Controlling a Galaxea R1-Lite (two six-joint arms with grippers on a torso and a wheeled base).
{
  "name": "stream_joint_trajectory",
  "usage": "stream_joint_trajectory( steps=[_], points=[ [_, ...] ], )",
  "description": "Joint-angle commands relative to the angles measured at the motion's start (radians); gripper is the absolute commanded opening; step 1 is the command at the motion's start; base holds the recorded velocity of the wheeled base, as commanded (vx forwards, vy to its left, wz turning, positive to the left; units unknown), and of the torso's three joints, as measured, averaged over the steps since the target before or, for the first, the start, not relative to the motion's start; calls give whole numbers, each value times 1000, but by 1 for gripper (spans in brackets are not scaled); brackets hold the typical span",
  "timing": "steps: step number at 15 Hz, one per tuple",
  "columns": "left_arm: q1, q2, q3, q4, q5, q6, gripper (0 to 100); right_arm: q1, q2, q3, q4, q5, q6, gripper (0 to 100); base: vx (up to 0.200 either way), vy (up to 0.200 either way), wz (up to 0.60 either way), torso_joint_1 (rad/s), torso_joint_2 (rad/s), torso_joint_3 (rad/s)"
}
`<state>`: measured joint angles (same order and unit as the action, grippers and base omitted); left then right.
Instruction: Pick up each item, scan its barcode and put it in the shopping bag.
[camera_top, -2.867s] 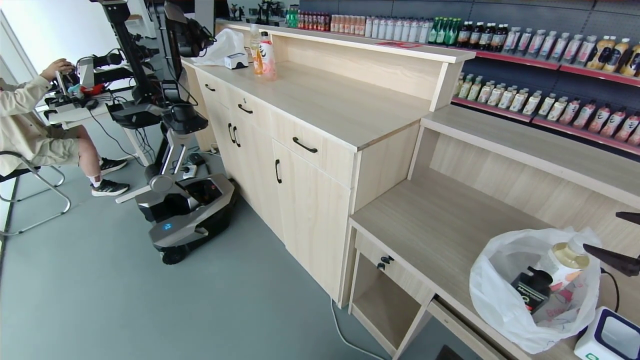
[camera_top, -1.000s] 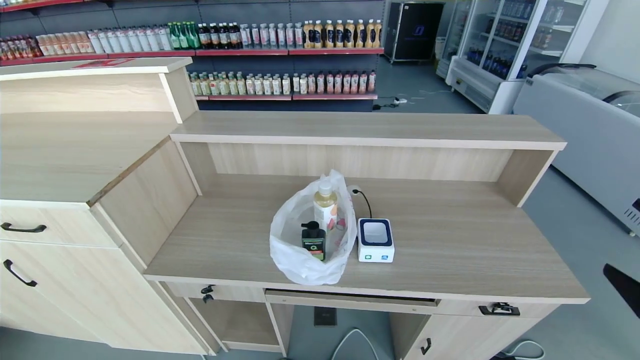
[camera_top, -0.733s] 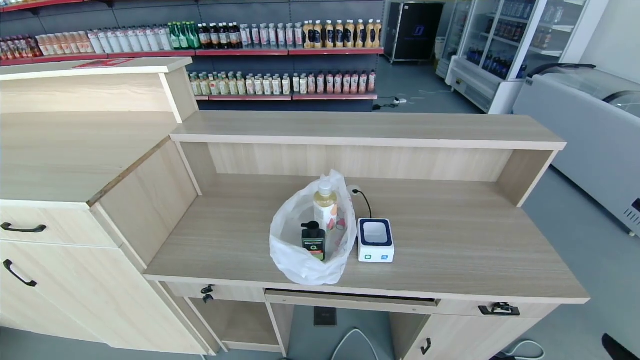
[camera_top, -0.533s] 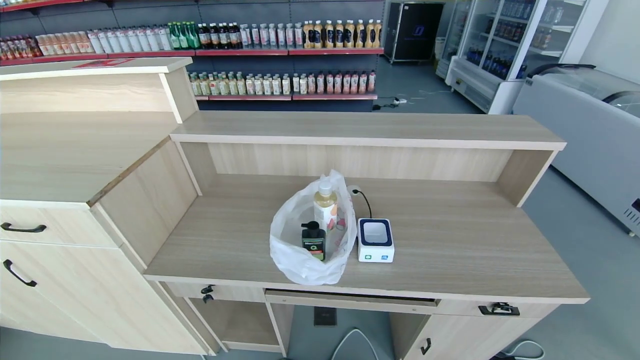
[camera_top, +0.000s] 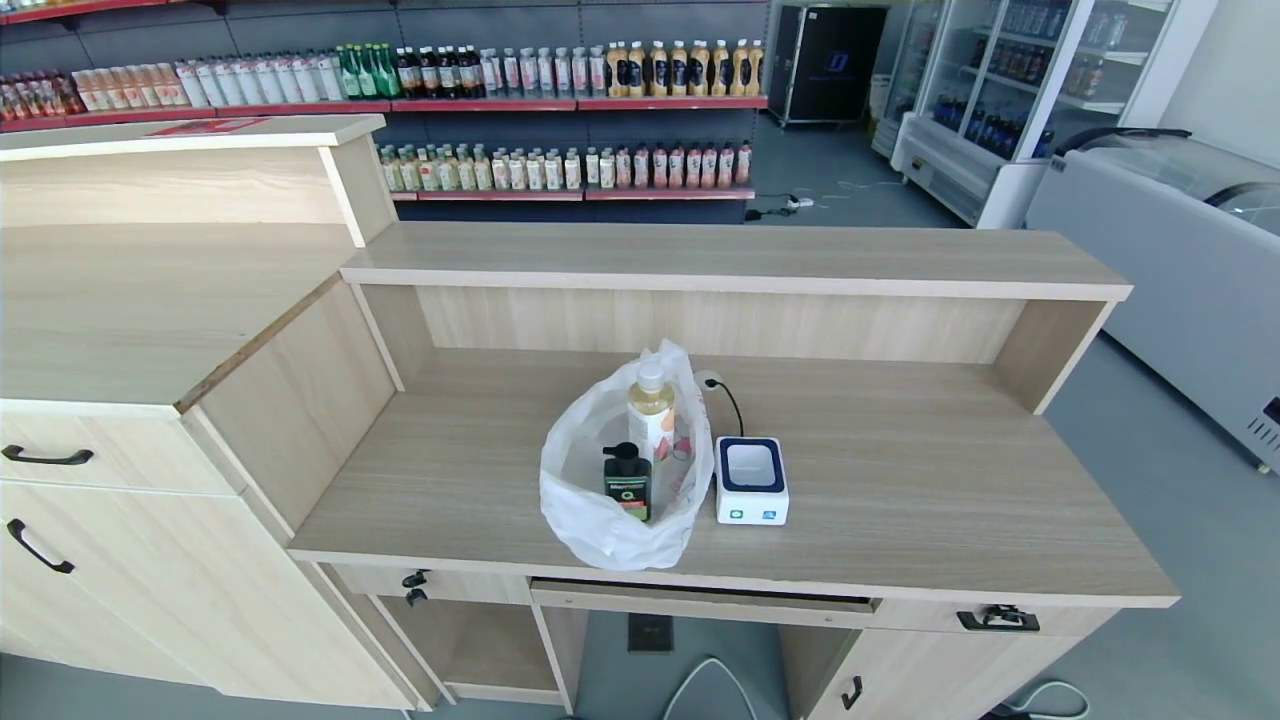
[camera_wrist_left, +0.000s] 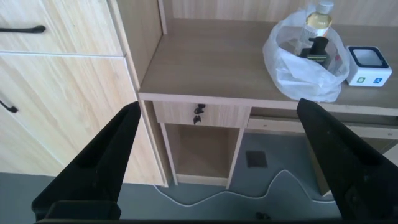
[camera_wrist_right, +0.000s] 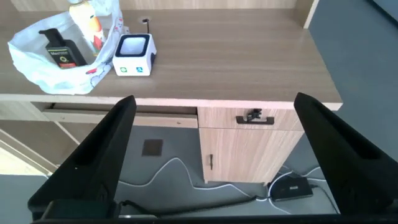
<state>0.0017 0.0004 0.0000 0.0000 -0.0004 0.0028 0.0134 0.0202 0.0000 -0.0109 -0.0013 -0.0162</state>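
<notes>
1. The bag (camera_top: 615, 480) sits open on the tabletop (camera_top: 900, 480), near its front edge, with the scanner (camera_top: 751, 480) just beside it on the robot's right.
2. Two items stand upright inside the bag: a tall bottle (camera_top: 651, 410) with a white cap at the back, and a dark pump bottle (camera_top: 627, 482) in front of it. Both count as bagged.
3. Nothing in the pictures shows whether either one has passed over the scanner. The packing can be judged done for these two, the scanning cannot.
4. The left claw (camera_wrist_left: 217, 162) is released and empty, its two fingers spread wide. It hangs in front of the tabletop, well apart from the bag.
5. The right claw (camera_wrist_right: 211, 158) is likewise released and holds nothing. It also hangs in front of the tabletop, well apart from the scanner.
6. The two bottles in the bag are the only goods I can make out on this tabletop. With both claws empty and off the work, the task here looks finished or very nearly so.
7. If more items are meant to come, they would have to be fetched from elsewhere, such as the higher counter (camera_top: 130, 300) on the left. Its visible part shows no goods.
</notes>
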Motion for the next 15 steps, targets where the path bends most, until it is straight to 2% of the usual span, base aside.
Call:
stream_joint_trajectory(
  steps=[1,15],
  points=[
    [0,0,0,0,0,0,100,-1,-16,0,0,-2,1,100,0,0,0,0,0,0],
    [0,0,0,0,0,0,100,-3,-19,0,0,0,4,100,0,0,0,0,0,0]
  ],
)
